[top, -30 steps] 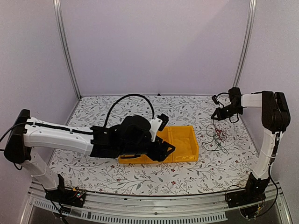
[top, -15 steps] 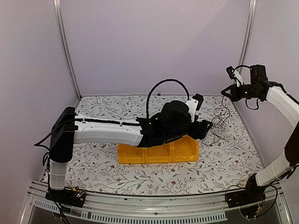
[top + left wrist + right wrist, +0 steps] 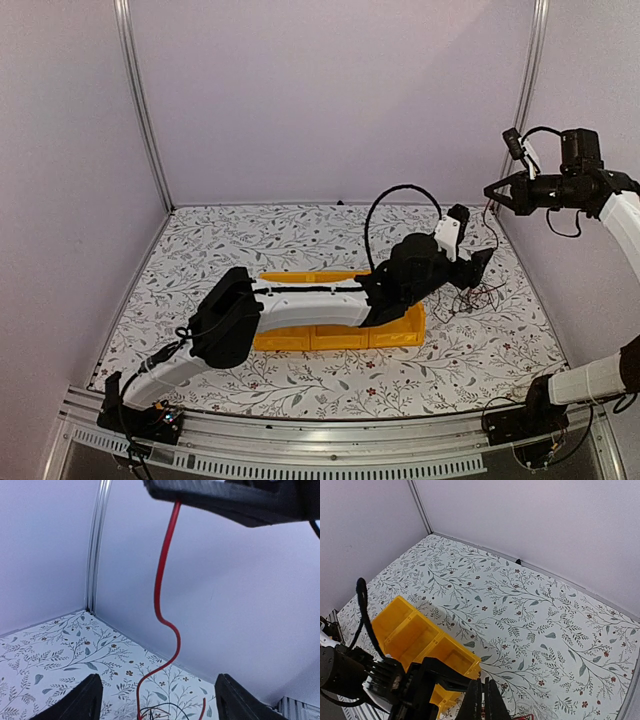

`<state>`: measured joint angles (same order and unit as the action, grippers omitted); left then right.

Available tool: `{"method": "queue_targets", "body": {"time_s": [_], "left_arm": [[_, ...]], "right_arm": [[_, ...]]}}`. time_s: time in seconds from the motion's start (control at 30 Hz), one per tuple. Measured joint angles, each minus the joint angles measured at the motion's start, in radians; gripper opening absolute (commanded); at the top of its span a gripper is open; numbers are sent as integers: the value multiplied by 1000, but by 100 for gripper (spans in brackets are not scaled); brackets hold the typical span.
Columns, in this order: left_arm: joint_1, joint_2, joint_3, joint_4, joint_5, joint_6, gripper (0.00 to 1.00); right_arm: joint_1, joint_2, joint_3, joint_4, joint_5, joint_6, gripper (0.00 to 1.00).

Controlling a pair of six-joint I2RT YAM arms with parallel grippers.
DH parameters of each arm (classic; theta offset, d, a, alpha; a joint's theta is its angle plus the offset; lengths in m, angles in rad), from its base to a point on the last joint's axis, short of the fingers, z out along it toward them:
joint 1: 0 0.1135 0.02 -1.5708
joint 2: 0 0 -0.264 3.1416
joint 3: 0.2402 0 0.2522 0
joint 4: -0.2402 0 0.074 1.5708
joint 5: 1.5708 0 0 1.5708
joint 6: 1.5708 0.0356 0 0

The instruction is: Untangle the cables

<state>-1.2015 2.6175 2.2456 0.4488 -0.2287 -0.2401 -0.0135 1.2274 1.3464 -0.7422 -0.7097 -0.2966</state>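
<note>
Divided yellow bin (image 3: pixel 405 630) partly under the left arm, tangled cables (image 3: pixel 470 295) outside its right end, right gripper (image 3: pixel 492 192) pinching a red cable (image 3: pixel 160 580) aloft, left gripper (image 3: pixel 159 692) spread wide.

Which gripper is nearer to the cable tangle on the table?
Left. The left gripper is well above the table, open. The right gripper is higher still, shut on the red cable.

Lab test booth: plain walls (image 3: pixel 330 100), aluminium frame posts (image 3: pixel 141 100).
</note>
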Motion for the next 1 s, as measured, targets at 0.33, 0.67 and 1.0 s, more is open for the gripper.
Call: {"method": "queue_targets", "body": {"time_s": [0.33, 0.67, 1.0], "left_arm": [[50, 251, 203, 88, 100, -104, 69], [60, 262, 194, 92, 145, -130, 59], [60, 201, 82, 85, 177, -105, 69]], "right_arm": [[0, -27, 200, -112, -131, -18, 0], [0, -71, 425, -85, -248, -10, 0], [0, -88, 559, -20, -210, 2, 0]]}}
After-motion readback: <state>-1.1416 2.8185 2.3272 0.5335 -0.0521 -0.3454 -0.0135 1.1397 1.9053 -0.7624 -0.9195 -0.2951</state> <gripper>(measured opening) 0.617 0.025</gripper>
